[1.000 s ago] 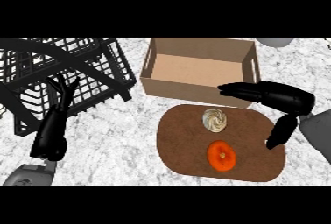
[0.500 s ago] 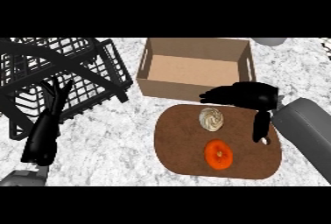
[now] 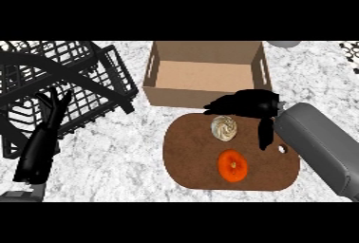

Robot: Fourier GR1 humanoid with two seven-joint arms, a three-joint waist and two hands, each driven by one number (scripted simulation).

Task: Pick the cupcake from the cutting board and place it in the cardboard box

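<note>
The right hand (image 3: 245, 103) hangs over the far end of the brown cutting board (image 3: 189, 156). Its fingers (image 3: 219, 105) are curled and point to the left, and its thumb (image 3: 265, 133) points down toward the near side. The cupcake (image 3: 224, 127) sits on the board right under the hand, in the gap between the fingers and the thumb. I cannot tell if the hand is touching it yet. The fingers are not wrapped around it. The cupcake has a pale swirl on top and stands upright.

Closer to me than the hand, near the middle of the board, lies a round orange thing (image 3: 232, 165). It is apart from the cupcake. The grey forearm (image 3: 322, 147) comes in from the right side and covers the board's right edge.

Just past the hand is the cardboard box (image 3: 203, 76). It is open on top, and the fingers are just in front of its near wall.

Far off to the left of that hand, the left hand (image 3: 43, 137) rests with its fingers straight and slightly spread, pointing up. It holds nothing. Its fingertips lie over the edge of a black wire basket (image 3: 84, 85), which stands to the left of the box. Everything sits on a speckled white counter (image 3: 126, 156).
</note>
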